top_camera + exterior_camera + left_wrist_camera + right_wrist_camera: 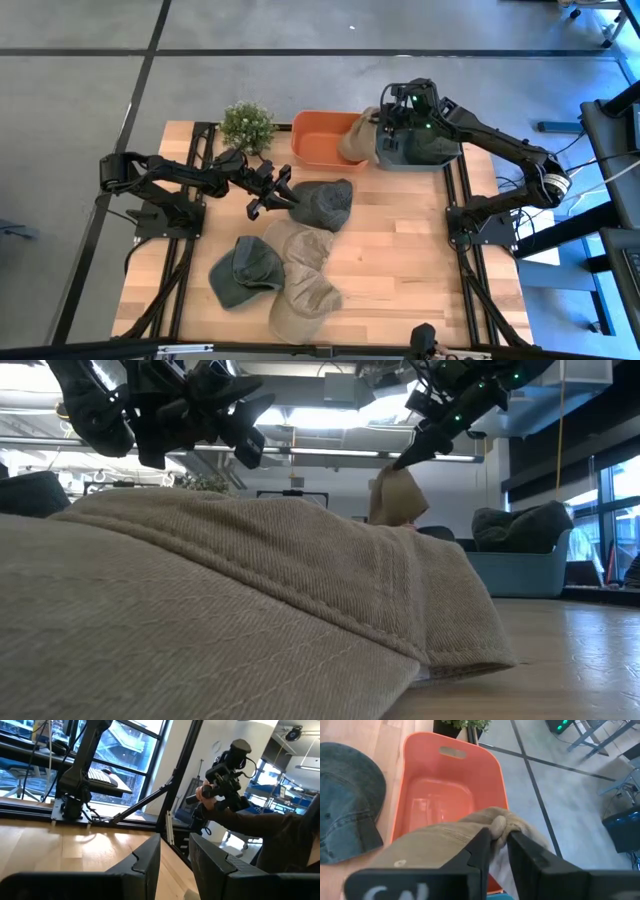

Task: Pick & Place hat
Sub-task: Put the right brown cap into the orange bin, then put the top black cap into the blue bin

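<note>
My right gripper is shut on a tan hat and holds it over the right end of the orange bin. The low view shows this hat hanging under the gripper. My left gripper hovers, open and holding nothing, just left of a dark grey hat that lies flat on the table. Nearer the table's near edge lie a green hat and two tan hats. My right gripper pinches a bunched fold of the tan hat's cloth between its two fingers, coming from above and at a slant. The hat is lifted clear and hangs slack below the fingers, above the bin's inside.
A small potted plant stands left of the bin at the far edge. A grey-blue tub sits right of the bin under the right arm. Bare wood lies on the table's right half. One tan hat fills the low view.
</note>
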You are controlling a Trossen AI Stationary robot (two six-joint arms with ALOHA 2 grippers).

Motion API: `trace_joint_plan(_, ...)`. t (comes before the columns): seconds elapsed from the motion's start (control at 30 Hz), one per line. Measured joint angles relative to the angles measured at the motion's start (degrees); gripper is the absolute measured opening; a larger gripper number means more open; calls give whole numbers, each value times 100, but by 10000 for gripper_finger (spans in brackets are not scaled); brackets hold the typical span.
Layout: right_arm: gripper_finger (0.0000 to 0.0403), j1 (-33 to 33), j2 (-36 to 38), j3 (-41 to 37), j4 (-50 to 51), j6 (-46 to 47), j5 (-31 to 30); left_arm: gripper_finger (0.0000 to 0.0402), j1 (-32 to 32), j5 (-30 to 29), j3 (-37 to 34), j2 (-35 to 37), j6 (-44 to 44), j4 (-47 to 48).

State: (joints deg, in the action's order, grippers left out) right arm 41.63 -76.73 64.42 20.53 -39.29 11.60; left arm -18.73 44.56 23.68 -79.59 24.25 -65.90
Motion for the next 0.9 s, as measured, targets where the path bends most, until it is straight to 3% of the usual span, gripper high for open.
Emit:
trace_joint_plan(0.57, 84, -69, 0, 0, 10, 305, 18, 100, 1, 2, 0, 0, 0, 16)
trace_joint_plan(0.9, 84, -928, 0, 2, 723, 645, 1134, 100, 22, 4, 2, 0, 48, 231)
